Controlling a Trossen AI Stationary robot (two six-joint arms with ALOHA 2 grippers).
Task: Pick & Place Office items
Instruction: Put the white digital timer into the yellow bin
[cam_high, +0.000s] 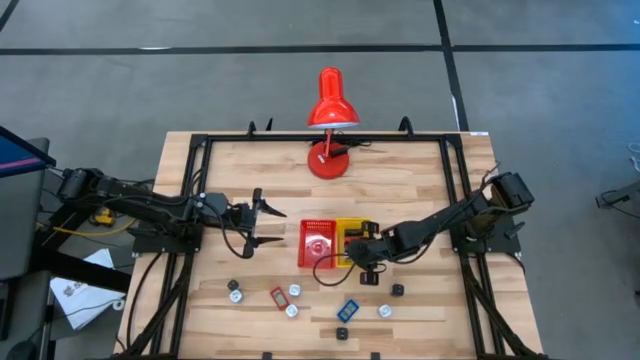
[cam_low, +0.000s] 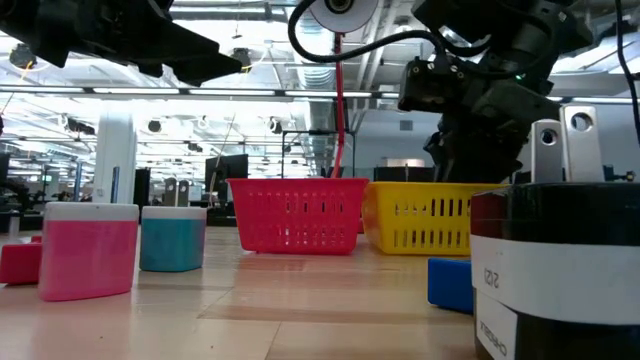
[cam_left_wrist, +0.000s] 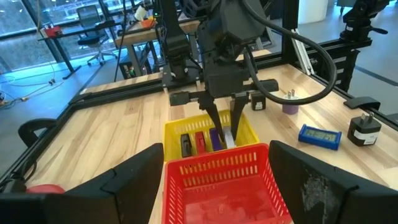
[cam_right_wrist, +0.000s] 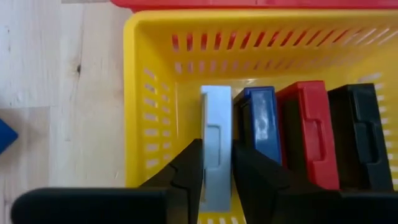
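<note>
My right gripper (cam_high: 362, 247) points down into the yellow tray (cam_high: 349, 228), shut on a grey flat rectangle (cam_right_wrist: 216, 140). The rectangle stands on edge beside a blue (cam_right_wrist: 260, 121), a red (cam_right_wrist: 308, 130) and a black (cam_right_wrist: 360, 134) rectangle in the tray. My left gripper (cam_high: 262, 222) hangs open just left of the red tray (cam_high: 304, 245), touching nothing. Several small items lie on the near part of the table, among them a red rectangle (cam_high: 278, 297), a blue one (cam_high: 348, 309) and white knob-like pieces (cam_high: 235, 293). My right gripper pinches the grey rectangle between its two fingers (cam_right_wrist: 186, 171), one on each flat face, near the upper edge (cam_right_wrist: 216, 163). The fingers come from above, pointing down. The rectangle stands upright on edge in the yellow tray, at the row's end with a gap between it and the tray's side wall (cam_right_wrist: 143, 106).
A big red desk lamp (cam_high: 330, 108) stands at the far edge. The black frame rails (cam_high: 190, 200) run along the table's sides. In the low view, pink (cam_low: 88, 250) and teal (cam_low: 172, 238) blocks and a black-and-white piece (cam_low: 560, 280) sit close to the camera.
</note>
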